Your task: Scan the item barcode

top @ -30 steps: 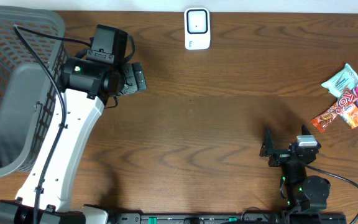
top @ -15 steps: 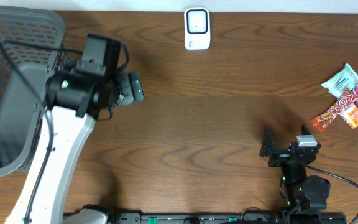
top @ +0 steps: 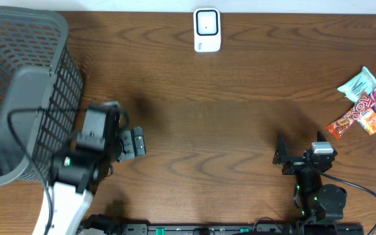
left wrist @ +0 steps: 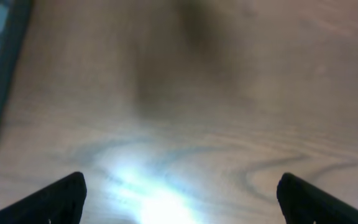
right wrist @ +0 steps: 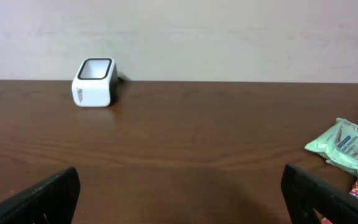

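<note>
Well, the left end effector (top: pixel 134 141) and the right end effector (top: pixel 281 156) both stand wide apart and hold nothing. The snack packs (top: pixel 359 109) lie bunched at the right edge of the tabletop (top: pixel 227 111), well apart from the scanner (top: pixel 207 29). They touch each other, so a grab could pinch two at once or push one off the edge. I count one scanner, one basket (top: pixel 67 59), two end effectors, and three snack packs, maybe four.

We identify a mock shop checkout: barcode scanner (top: pixel 207 29) at 12 o'clock, mesh basket (top: pixel 66 78) at 9 o'clock, snack packets (top: pixel 367 104) at 3 o'clock.
</note>
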You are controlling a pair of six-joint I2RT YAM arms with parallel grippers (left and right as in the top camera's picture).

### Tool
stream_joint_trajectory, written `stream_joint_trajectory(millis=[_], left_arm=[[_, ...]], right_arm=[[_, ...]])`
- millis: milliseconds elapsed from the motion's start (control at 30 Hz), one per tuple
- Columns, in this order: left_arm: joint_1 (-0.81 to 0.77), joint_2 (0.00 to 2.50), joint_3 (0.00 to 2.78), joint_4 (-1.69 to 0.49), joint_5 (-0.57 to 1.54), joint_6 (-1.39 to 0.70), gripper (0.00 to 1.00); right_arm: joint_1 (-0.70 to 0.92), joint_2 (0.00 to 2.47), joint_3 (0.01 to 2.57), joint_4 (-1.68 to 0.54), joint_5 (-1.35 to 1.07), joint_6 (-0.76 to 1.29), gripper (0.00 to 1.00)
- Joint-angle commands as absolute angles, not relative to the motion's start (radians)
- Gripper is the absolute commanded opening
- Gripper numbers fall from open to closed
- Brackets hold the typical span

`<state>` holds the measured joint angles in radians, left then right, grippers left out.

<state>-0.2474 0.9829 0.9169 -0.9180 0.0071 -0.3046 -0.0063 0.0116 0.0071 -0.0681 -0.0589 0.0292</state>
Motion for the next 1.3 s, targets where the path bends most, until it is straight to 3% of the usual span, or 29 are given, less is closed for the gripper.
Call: stream_joint_trajectory(millis=[0, 467, 800, 1267], left_arm=[[-0.245, 0.825, 0.783, -0.827, 0.062, -0.248, 0.98], [-0.245, 0.323, 0.434, -0.533, 0.16, -0.124, 0.98], [-0.175, 0.163, 0.256, -0.285, 0.279, -0.124, 0.98], [-0.036, 0.047, 0.112, -0.049, 0.281, -0.124, 0.98]], right_arm=[[0.002, 0.006, 0.006, -0.072, -0.062, 0.018, 0.99], [0.002, 0.006, 0.006, -0.072, -0.062, 0.018, 0.99], [0.002, 0.006, 0.006, -0.072, -0.062, 0.018, 0.99], [0.002, 0.006, 0.006, -0.072, -0.062, 0.018, 0.99]])
